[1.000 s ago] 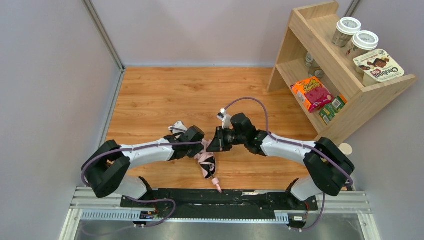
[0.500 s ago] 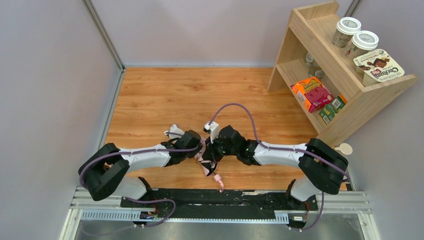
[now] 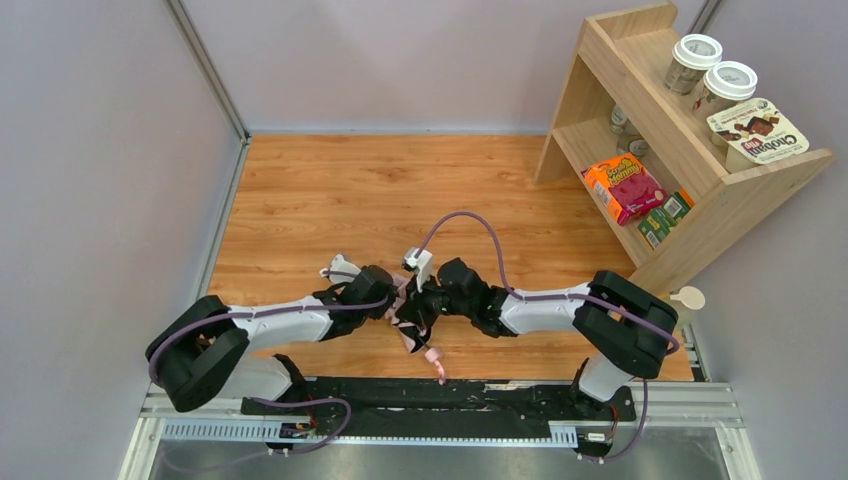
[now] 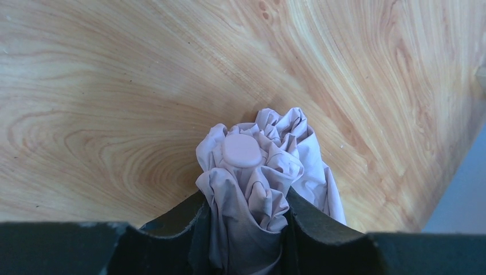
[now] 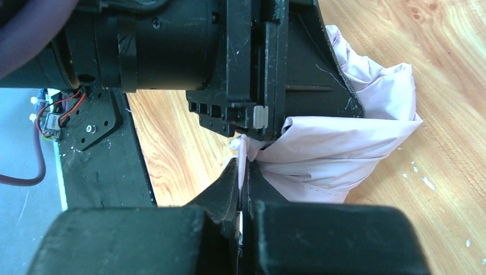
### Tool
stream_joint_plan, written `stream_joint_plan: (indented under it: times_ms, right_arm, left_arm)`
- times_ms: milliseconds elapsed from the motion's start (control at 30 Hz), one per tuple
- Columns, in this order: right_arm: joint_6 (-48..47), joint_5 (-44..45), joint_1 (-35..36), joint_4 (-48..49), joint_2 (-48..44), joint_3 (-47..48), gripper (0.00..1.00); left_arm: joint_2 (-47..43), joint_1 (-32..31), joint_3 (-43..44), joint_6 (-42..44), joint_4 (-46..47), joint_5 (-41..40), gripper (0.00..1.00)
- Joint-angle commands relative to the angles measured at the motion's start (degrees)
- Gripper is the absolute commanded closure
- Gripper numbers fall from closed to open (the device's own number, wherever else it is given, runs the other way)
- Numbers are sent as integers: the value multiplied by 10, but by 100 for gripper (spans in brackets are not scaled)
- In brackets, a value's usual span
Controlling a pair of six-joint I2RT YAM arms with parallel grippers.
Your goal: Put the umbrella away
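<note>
One umbrella (image 3: 412, 327) lay on the wood-grain surface (image 3: 330, 200) near its front edge, between the two arms. It was a crumpled bundle of thin, pale pink fabric, creased and seamed. In the left wrist view the cloth (image 4: 261, 177) bunched around a single smooth, round pink cap (image 4: 240, 150).

The left pincer (image 3: 392, 303) was clenched on the umbrella, with gathered fabric squeezed between its two dark fingers (image 4: 195, 220). The right pincer (image 3: 421, 304) met it from the other side. Its two black fingers (image 5: 226, 192) were almost together, nipping a thin pink edge of the umbrella (image 5: 344, 154), right against the left pincer's black body.

At the far right stood one stepped shelf (image 3: 600, 80) of pale wood. Its top step carried two round lidded cups (image 3: 693, 55) and one flat Chobani carton (image 3: 757, 135). The lower step held one orange box (image 3: 625, 187) beside small green packs (image 3: 665, 215), whose number I could not tell.
</note>
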Motion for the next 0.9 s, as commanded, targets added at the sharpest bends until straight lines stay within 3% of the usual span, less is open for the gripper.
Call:
stream_joint_plan:
  times_ms: [0, 233, 367, 500, 700, 867]
  right_arm:
    - [19, 16, 35, 62, -2, -32, 100]
    - [-11, 71, 48, -40, 18, -6, 100]
    - [-6, 152, 65, -57, 25, -18, 100]
    - [43, 173, 66, -11, 78, -44, 100]
    - [138, 208, 66, 118, 145, -121, 100]
    - [171, 241, 64, 150, 140, -165, 100]
  left_arm:
    - [25, 11, 7, -19, -179, -18, 100]
    - [128, 20, 85, -8, -286, 32, 100]
    - [173, 21, 101, -4, -285, 54, 100]
    - [183, 21, 72, -16, -212, 90, 100]
    - [183, 21, 59, -28, -197, 86, 100]
    - [185, 21, 51, -37, -164, 97, 100]
